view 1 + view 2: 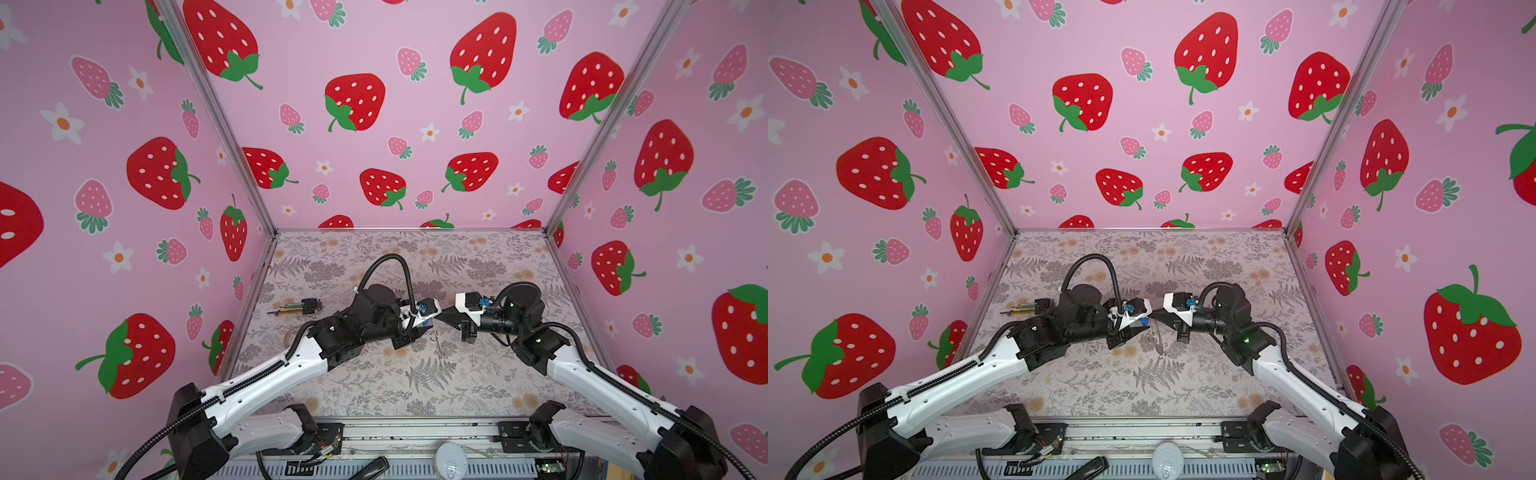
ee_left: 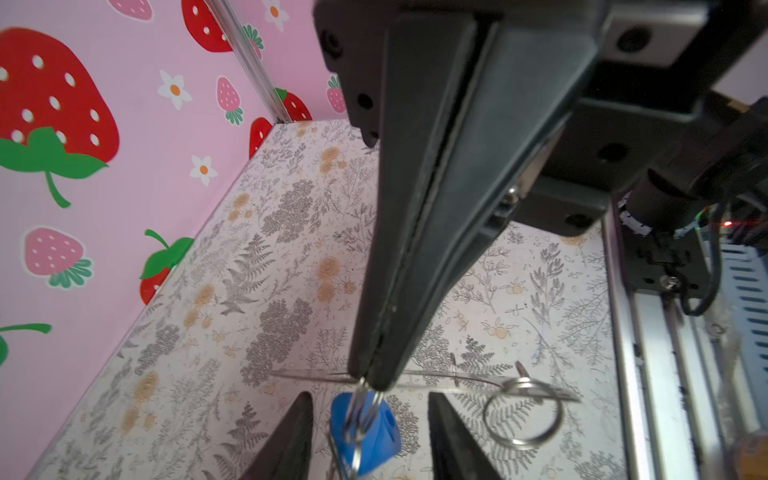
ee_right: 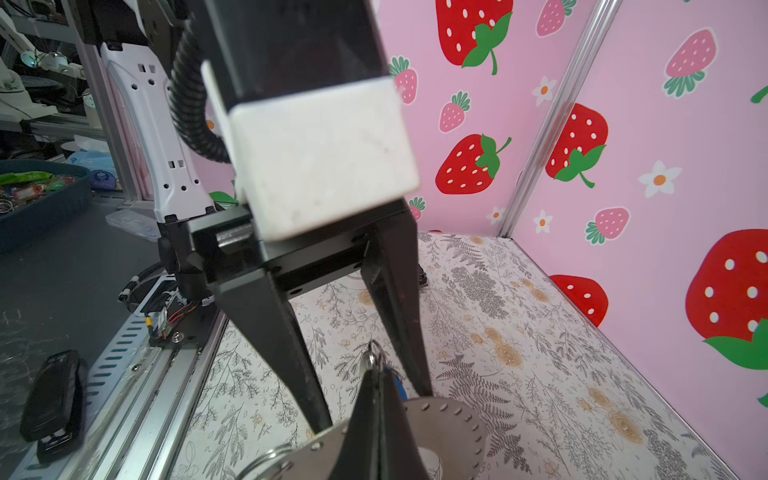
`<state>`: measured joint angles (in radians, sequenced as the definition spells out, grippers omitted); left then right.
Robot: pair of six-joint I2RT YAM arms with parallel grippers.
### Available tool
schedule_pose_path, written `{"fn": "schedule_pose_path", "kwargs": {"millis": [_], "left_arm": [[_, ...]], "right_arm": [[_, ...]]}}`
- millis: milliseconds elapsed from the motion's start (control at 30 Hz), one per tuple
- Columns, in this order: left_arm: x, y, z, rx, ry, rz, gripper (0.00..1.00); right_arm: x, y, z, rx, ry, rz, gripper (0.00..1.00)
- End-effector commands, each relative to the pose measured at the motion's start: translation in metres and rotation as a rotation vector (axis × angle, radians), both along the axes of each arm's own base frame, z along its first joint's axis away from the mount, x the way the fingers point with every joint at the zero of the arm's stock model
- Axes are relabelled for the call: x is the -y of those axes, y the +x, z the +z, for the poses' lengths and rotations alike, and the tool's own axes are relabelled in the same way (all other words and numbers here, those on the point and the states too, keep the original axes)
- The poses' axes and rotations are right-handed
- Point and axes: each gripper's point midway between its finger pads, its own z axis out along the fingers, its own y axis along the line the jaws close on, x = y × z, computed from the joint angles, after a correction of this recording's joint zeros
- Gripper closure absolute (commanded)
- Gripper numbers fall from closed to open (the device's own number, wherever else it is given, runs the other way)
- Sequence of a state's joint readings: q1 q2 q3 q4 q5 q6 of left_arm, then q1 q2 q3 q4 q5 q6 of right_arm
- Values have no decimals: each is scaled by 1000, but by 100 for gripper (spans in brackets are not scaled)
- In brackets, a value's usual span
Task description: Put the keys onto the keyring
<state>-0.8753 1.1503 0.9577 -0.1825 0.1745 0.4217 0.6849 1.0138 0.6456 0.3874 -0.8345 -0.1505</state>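
Observation:
My two grippers meet tip to tip above the middle of the table in both top views. The right gripper point(image 3: 374, 372) is shut on a small split ring point(image 2: 363, 409) that threads the blue-headed key point(image 2: 376, 436). That key hangs between the fingers of my left gripper point(image 2: 370, 395), which stands open with a gap on each side. The keyring point(image 3: 457, 419), a flat grey disc with small holes, lies just under the right jaws and shows edge-on in the left wrist view. A thin sliver of the keyring point(image 1: 1157, 337) shows below the tips.
A larger split ring point(image 2: 523, 411) hangs on the keyring's band. A dark bundle of yellow-green-tipped tools point(image 1: 297, 308) lies at the left of the table. Pink strawberry walls close three sides. A metal rail point(image 1: 415, 432) runs along the front edge.

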Motion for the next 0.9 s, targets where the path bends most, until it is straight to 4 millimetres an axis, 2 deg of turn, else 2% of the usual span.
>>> {"fn": "schedule_pose_path", "kwargs": {"millis": [0,100,367,567,867], "left_arm": [[-6,12,9,43,-39,87,47],[-9,13,12,44,-62,108,49],[-5,7,11,5,-89,85,67],[1,0,11,-17,-114,41,68],[5,7,18,-3,-136,60,67]], "right_arm": [[3,-1,18,45,57,-13,100],[4,-1,19,50,60,-17,100],[5,1,21,61,67,-34,100],[7,8,26,56,95,-81,100],[8,10,31,28,137,-99,100]]}}
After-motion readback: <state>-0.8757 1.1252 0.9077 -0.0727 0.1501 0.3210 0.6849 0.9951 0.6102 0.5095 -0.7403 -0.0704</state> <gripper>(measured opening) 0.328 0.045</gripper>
